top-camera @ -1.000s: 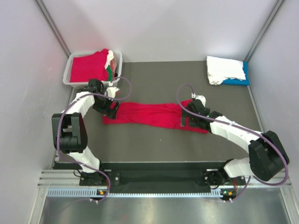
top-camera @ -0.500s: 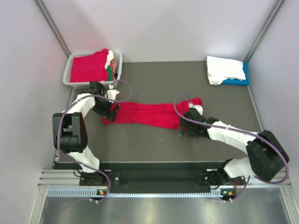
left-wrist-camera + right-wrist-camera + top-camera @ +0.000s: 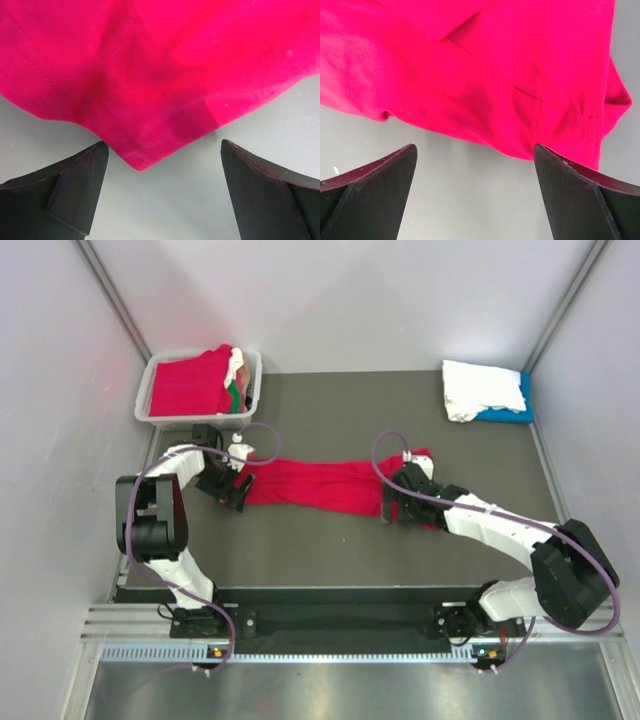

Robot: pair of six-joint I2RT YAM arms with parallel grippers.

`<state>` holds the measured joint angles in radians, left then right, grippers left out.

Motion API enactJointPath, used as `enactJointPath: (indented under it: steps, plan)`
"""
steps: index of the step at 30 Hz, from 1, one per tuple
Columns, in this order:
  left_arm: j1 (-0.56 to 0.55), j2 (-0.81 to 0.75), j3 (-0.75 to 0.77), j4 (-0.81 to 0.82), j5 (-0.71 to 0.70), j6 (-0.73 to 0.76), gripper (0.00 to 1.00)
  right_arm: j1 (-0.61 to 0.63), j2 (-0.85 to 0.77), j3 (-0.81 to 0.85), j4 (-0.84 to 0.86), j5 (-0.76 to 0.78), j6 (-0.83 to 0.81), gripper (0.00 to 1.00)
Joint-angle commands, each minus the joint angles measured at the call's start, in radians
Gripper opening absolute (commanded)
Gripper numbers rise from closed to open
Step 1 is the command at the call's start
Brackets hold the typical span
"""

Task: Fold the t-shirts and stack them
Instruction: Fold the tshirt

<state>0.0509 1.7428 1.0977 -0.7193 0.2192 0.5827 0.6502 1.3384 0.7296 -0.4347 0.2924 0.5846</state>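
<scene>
- I have one red t-shirt [image 3: 320,485] lying flat on the dark table [image 3: 330,560], near the middle, folded into a long narrow band.
- Its long axis runs across the table from my left to my right. The right end is a little wider, and a bit of it pokes toward the far side.
- My left gripper [image 3: 232,492] is down at the band's left end, jaws spread wide with nothing pinched.
- On the left wrist camera, a corner of the red cloth points back toward the lens and sits in the gap between the black fingers [image 3: 75,190].
- My right gripper [image 3: 388,508] is at the near edge of the band's right end, jaws also spread wide and holding nothing.
- On the right wrist camera, the cloth's edge runs across just beyond the fingers [image 3: 375,185], with a stitched hem at the right.
- At the far left, a pale tub [image 3: 165,420] holds more red cloth [image 3: 185,385].
- At the far right, a folded white t-shirt [image 3: 480,388] lies on a blue t-shirt [image 3: 512,416], well apart from the band.
</scene>
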Motion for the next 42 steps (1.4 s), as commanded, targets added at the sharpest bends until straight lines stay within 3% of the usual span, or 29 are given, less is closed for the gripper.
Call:
enactJointPath:
  steps: [1,5,7,8,9,10,11,12,22,29,39,42]
  plan:
    - [0.007,0.015,0.022,0.035,0.014,0.008,0.98,0.002,-0.013,0.044,-0.002,0.033,-0.014,1.0]
    - [0.007,0.02,0.027,0.026,0.023,0.005,0.97,0.002,-0.027,0.028,0.002,0.03,-0.009,1.0]
    - [0.007,0.018,0.021,0.032,0.019,0.009,0.86,0.003,-0.028,0.025,0.002,0.03,-0.006,1.0]
    - [0.01,0.018,0.021,0.029,0.02,0.011,0.76,0.002,-0.031,0.022,0.004,0.028,-0.006,1.0]
    - [0.012,0.02,0.024,0.027,0.02,0.011,0.39,0.002,-0.033,0.021,0.004,0.027,-0.005,1.0]
    - [0.012,0.021,0.025,0.024,0.019,0.008,0.2,0.002,-0.033,0.019,0.005,0.025,-0.003,1.0]
    - [0.012,0.021,0.027,0.026,0.016,0.006,0.07,0.002,-0.036,0.019,0.005,0.024,-0.003,1.0]
    - [0.013,0.021,0.024,0.026,0.013,0.005,0.0,0.002,-0.038,0.017,0.005,0.024,-0.003,1.0]
    - [0.035,-0.015,0.022,-0.026,-0.032,0.074,0.0,0.002,-0.054,0.014,0.002,0.03,-0.002,1.0]
    - [0.131,-0.091,-0.013,-0.101,-0.11,0.236,0.0,0.002,-0.07,-0.001,0.011,0.033,0.003,1.0]
    - [0.15,-0.098,-0.021,-0.183,-0.07,0.263,0.0,-0.006,-0.062,-0.004,0.028,0.033,-0.005,1.0]
    - [0.15,-0.095,0.002,-0.212,-0.067,0.255,0.1,-0.009,-0.05,-0.002,0.04,0.028,-0.011,1.0]
